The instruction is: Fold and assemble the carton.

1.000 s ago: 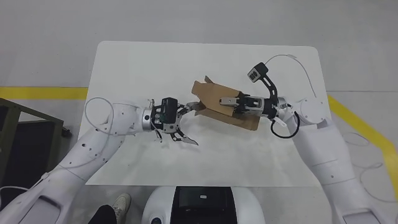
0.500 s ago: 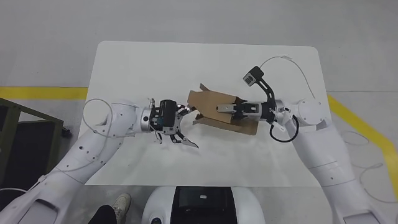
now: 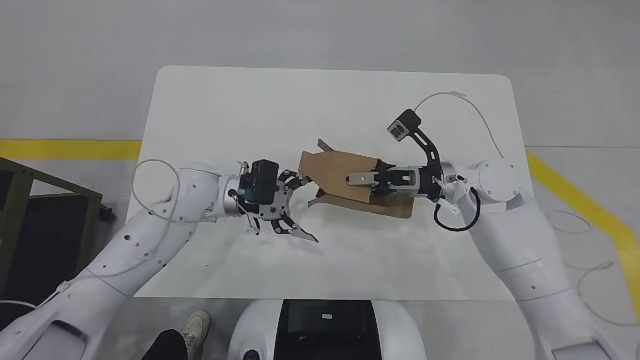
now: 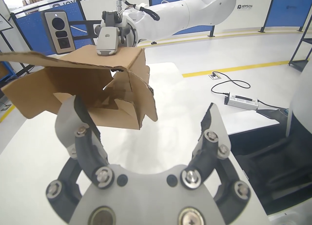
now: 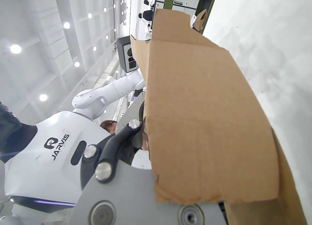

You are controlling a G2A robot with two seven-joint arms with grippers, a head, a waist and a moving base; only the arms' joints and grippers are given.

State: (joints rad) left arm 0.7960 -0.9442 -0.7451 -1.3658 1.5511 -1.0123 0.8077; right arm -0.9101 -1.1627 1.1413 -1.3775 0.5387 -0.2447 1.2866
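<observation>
A brown carton (image 3: 345,182) is held half-formed on its side above the middle of the white table, its open end with loose flaps facing my left gripper (image 3: 303,205). That gripper is open, its fingers (image 4: 73,111) spread just short of the carton's (image 4: 80,82) lower flap and holding nothing. My right gripper (image 3: 365,178) is shut on the carton's upper panel, one finger (image 4: 107,45) lying on top. In the right wrist view the carton (image 5: 199,118) hides one finger; the other finger (image 5: 134,118) presses its wall.
The table (image 3: 200,110) has free room at the back and along its front. A green rack (image 3: 30,200) stands on the floor off the table's left side. A power adapter with its cable (image 4: 241,100) lies on the floor.
My right gripper has carried the carton slightly leftward, keeping its open end near my left gripper. The left gripper shifted slightly and stays open.
</observation>
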